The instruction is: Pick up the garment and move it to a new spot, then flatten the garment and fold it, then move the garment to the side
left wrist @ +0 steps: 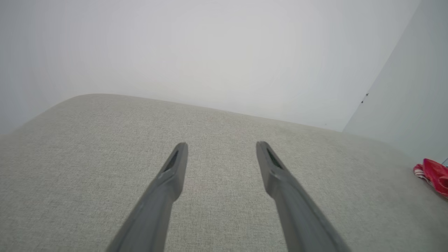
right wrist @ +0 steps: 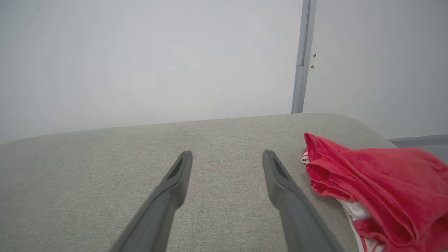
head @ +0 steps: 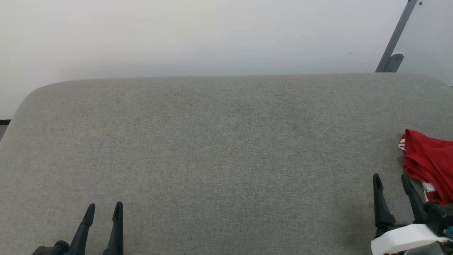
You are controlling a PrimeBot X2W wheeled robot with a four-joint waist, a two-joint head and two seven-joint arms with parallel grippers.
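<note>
Garment (head: 430, 163) | bunched just right of right jaws | jaws spread, empty

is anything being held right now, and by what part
Nothing is held. The left end effector and right end effector are open; the shirt lies loose.

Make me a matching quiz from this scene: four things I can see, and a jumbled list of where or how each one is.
Things:
1 garment
2 left fingers
3 right fingers
4 metal post

Descriptions:
A grey, against the wall
B red, crumpled at the right edge of the padded surface
C open, close beside the garment
D open, over bare padding, far from the garment

Pairs: 1-B, 2-D, 3-C, 4-A
</note>
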